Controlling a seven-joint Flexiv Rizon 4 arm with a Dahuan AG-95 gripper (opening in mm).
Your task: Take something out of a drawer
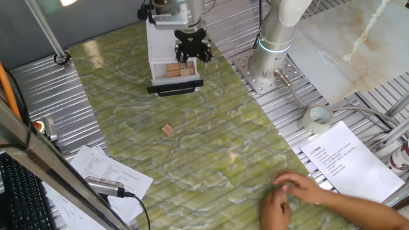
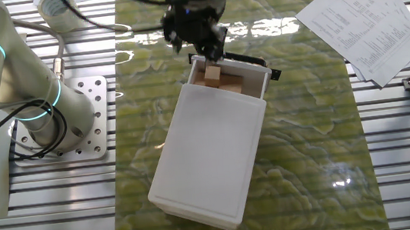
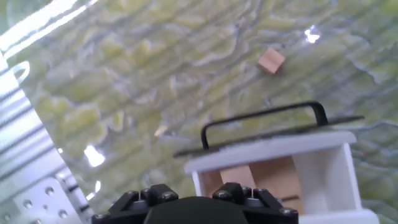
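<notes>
The white box (image 2: 209, 153) lies on the green mat with its drawer (image 1: 155, 71) pulled out, the black bar handle (image 1: 172, 90) facing the table's middle. Several light-tan wooden blocks (image 1: 172, 69) lie in the drawer, and they also show in the hand view as blocks (image 3: 261, 177). My gripper (image 1: 193, 59) hangs just above the drawer's right part, fingers spread and open, nothing seen between them. From the other side the gripper (image 2: 209, 51) stands right over a block (image 2: 212, 74). One block (image 1: 167, 130) lies loose on the mat in front of the drawer.
A person's hands (image 1: 291, 191) rest on the mat's near right corner. A tape roll (image 1: 317, 117) and printed sheets (image 1: 351, 160) lie on the metal table to the right. The arm's base (image 1: 271, 61) stands beside the box. More papers (image 1: 108, 172) lie at the left.
</notes>
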